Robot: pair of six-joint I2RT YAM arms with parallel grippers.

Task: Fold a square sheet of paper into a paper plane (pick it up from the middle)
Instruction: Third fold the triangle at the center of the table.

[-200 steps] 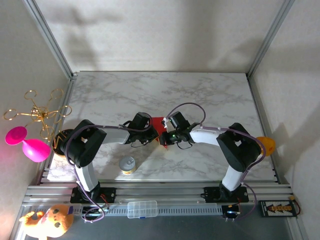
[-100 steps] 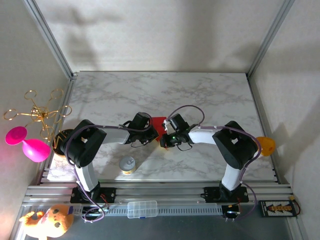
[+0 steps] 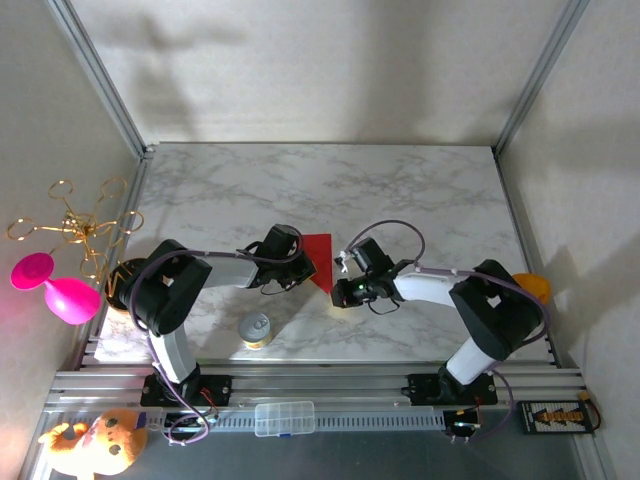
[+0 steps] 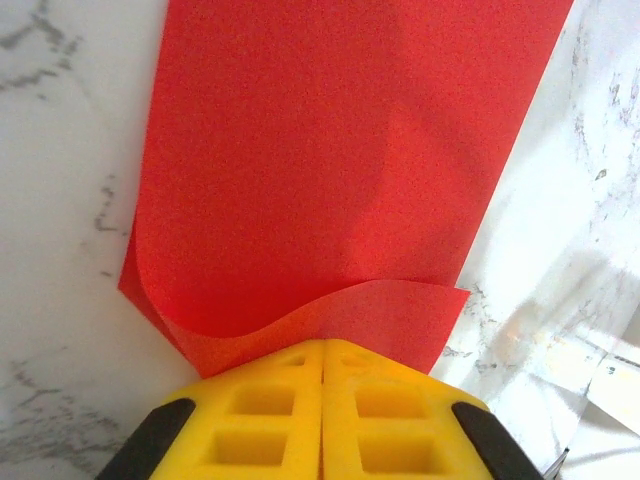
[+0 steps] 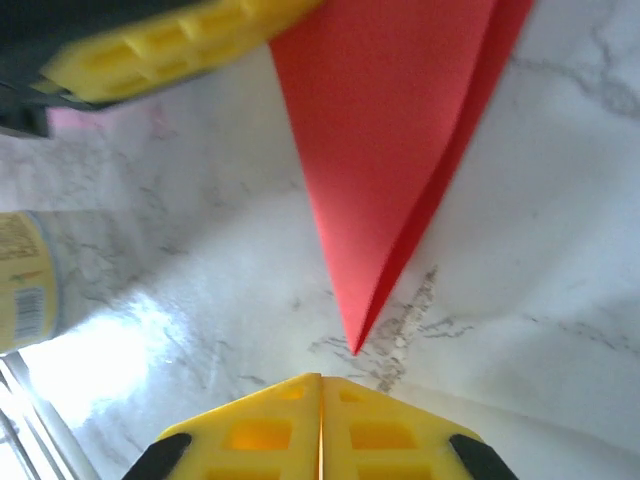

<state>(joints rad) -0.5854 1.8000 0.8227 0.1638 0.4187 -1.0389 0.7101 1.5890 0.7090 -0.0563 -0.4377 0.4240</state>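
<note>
Red paper [image 3: 318, 255], folded triangle, flat at surface [image 3: 420, 190] centre. Left hand [image 4: 322, 362] pinches its 9 o'clock edge; right hand [image 5: 320, 388] closed, empty, beside 5 o'clock tip. Thin, floppy, creases easily; grip mid-edge.

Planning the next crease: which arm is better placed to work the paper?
Left. The left gripper, shut, touches the paper's curled edge; the right gripper, also shut, sits off it, short of its tip.
</note>
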